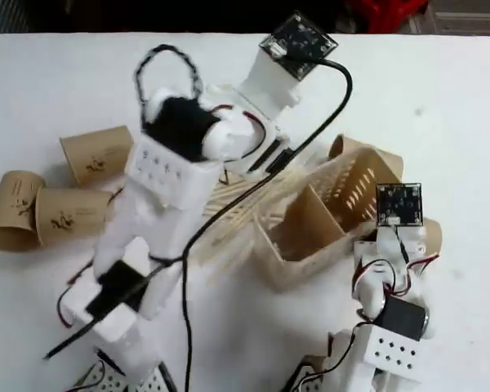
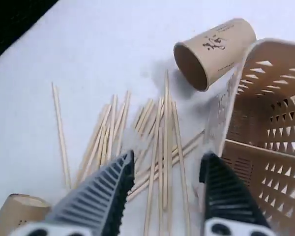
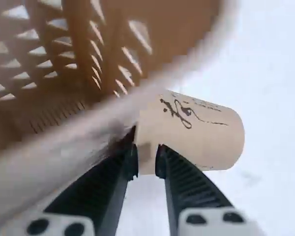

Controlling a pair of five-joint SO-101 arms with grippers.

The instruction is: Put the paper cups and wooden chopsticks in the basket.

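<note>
Right gripper (image 3: 146,160) pinched the rim of a paper cup (image 3: 196,135), jaws narrowed on its wall, the cup on its side just beside the basket (image 3: 49,59). Left gripper (image 2: 168,157) hung wide open above wooden chopsticks (image 2: 165,123) scattered on the white table (image 1: 441,106) against the basket, near a second cup (image 2: 216,51). Three more cups (image 1: 69,214) lay well apart from the basket.

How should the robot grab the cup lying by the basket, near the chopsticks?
Probably pinch its rim. The cup lies on its side with its open mouth facing the chopsticks, so come from that side, one finger inside and one outside.
</note>
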